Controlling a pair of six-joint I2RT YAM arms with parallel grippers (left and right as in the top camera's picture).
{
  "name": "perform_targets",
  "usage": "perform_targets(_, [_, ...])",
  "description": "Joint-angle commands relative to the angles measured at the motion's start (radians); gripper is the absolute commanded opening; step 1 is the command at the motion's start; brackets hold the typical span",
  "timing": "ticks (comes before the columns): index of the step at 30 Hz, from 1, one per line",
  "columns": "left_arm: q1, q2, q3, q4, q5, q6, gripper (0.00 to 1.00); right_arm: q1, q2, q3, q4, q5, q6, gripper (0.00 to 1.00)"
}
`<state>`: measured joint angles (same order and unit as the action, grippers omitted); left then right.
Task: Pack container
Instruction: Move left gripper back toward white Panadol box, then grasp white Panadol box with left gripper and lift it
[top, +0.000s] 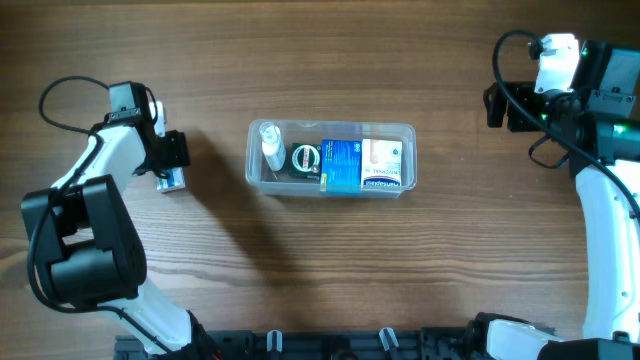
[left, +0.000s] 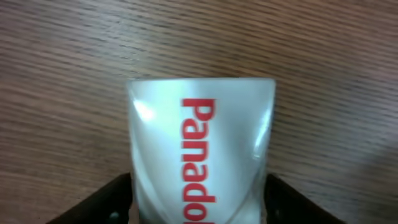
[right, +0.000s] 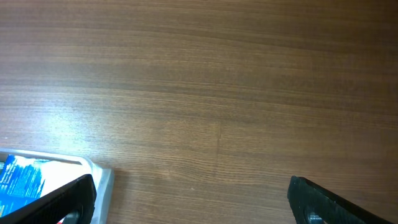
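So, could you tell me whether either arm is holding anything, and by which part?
The left fingers are still closing on the white Panadol box at its two long sides, near one end. The right fingers are apart and hold nothing.

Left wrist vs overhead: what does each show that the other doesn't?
Left wrist only: the red Panadol lettering on the Panadol box, close up, with a dark finger on each side of it. Overhead only: the container mid-table, holding a clear bottle, a black round item, a blue box and a white and blue box; also the left arm and right arm. Shared: the Panadol box at the left gripper, and the wooden table.
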<state>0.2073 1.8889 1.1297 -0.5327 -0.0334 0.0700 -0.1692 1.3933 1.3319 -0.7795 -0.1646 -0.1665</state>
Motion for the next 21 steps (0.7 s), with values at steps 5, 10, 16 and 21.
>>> perform_targets(5, [0.006,0.008,0.002,-0.003,0.051,0.005,0.31,-0.001,0.006,0.001,0.002,-0.017,-0.010,1.00])
perform_targets(10, [0.006,-0.003,0.006,-0.006,0.051,0.005,0.35,-0.001,0.006,0.001,0.002,-0.017,-0.011,1.00])
perform_targets(16, [-0.031,-0.240,0.062,-0.077,0.052,0.001,0.33,-0.001,0.006,0.001,0.002,-0.017,-0.011,1.00])
perform_targets(21, [-0.179,-0.492,0.062,-0.063,0.052,0.002,0.29,-0.001,0.006,0.001,0.002,-0.017,-0.010,1.00])
